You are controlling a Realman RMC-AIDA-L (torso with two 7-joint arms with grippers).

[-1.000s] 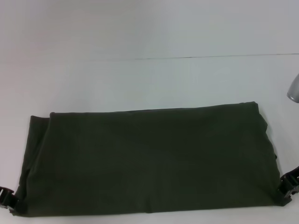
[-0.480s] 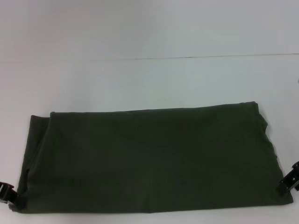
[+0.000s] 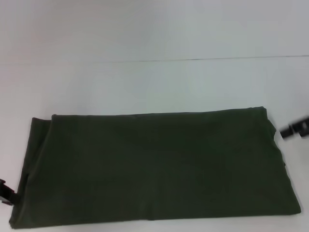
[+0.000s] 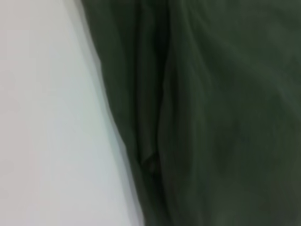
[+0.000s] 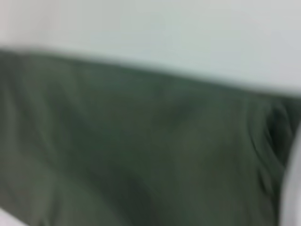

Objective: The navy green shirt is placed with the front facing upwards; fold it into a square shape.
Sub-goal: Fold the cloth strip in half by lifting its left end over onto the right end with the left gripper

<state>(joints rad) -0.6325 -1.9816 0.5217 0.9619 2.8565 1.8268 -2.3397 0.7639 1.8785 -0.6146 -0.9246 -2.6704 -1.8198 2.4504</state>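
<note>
Head view: smooth white table (image 3: 154, 82), one thin seam across.
Navy green shirt (image 3: 154, 169) lies folded oblong, matte cotton; left gripper (image 3: 6, 193) and right gripper (image 3: 295, 129) flank it, jaws unreadable.

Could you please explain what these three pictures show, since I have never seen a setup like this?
This is a two-armed robot folding laundry. The wide picture comes from a camera on its head, looking down at a white table. The other two come from cameras on its wrists, close to the cloth. On the table lies the navy green shirt, already folded into a long flat band, plain side up, no print showing. The left gripper peeks in beside the band's near left corner; the right gripper is just off its far right corner. Only the left one appears to hold the cloth, though I cannot see whether their fingers are open.
</note>
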